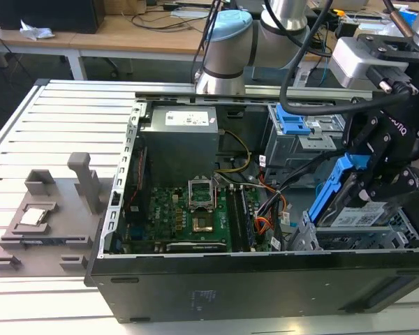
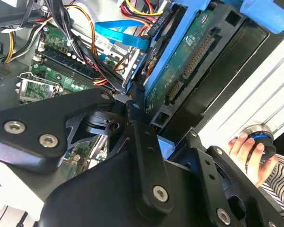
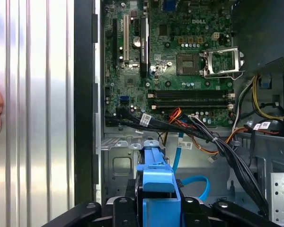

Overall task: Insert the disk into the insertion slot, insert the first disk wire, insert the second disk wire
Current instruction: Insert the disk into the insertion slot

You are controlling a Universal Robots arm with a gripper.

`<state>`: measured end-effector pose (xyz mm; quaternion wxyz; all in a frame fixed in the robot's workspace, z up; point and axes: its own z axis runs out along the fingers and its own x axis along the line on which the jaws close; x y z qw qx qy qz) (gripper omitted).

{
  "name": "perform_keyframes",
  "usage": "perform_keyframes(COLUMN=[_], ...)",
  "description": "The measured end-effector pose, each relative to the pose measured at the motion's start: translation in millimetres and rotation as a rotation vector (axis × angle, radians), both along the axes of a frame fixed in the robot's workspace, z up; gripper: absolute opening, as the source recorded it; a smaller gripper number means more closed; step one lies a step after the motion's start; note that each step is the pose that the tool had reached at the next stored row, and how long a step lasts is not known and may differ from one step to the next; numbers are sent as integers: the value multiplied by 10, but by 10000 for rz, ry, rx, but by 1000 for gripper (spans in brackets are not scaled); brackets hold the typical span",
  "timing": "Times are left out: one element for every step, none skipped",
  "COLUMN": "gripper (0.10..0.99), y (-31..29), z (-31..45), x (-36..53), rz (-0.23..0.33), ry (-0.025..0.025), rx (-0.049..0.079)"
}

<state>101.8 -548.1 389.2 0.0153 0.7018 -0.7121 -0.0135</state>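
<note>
Above insertion slot: end effector clamping tilted disk; second wrist view adds circuit-board face, a person's hand.

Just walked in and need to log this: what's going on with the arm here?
The claw is shut on the disk, gripping its blue carrier, inside the open computer case. The disk is tilted at the insertion slot on the exterior view's right, not seated flat in it. A person's hand holds a knob nearby.
</note>
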Motion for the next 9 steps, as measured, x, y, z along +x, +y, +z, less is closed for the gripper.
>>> perform_keyframes(gripper=[365,376,376,439,439,439,439,424,424], y=[0,0,0,0,0,0,0,0,0], z=[0,0,-1,-1,-1,-1,-1,-1,-1], x=[0,0,0,0,0,0,0,0,0], rz=[0,0,0,0,-1,0,0,0,0], ry=[0,0,-1,-1,1,1,0,0,0], rx=[0,0,0,1,2,1,1,1,1])
